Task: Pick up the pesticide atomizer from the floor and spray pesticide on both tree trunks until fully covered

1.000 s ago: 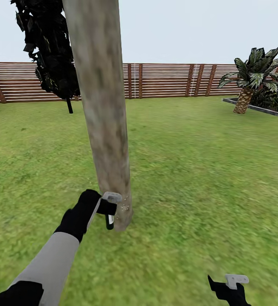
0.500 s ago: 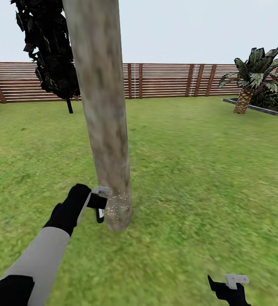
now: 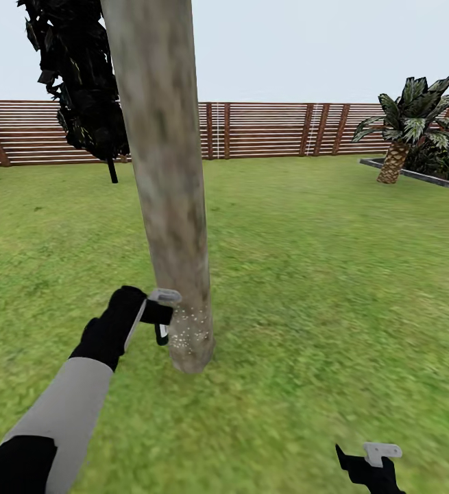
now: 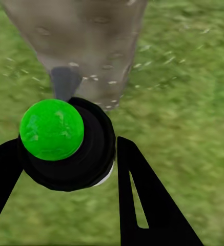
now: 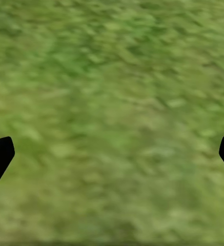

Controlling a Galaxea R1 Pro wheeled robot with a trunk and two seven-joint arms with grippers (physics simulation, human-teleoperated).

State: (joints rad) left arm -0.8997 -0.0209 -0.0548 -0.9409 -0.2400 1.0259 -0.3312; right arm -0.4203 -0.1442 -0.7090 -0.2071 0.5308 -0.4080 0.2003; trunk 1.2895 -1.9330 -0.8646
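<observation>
Left gripper [image 4: 65,154] clamped on atomizer [image 4: 65,143] — nozzle aimed at trunk base [image 3: 190,336] just beside it, vertical trunk above unspecked; right gripper [image 5: 112,148] spread, idle.

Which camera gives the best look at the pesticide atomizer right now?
The left wrist view: the atomizer, green cap and black body, sits large between the left tool's fingers, aimed at the trunk. In the head view it is a sliver beside the tool.

Bright, even daylight; grass [image 3: 306,274] blurry, esp. wrist views.
</observation>
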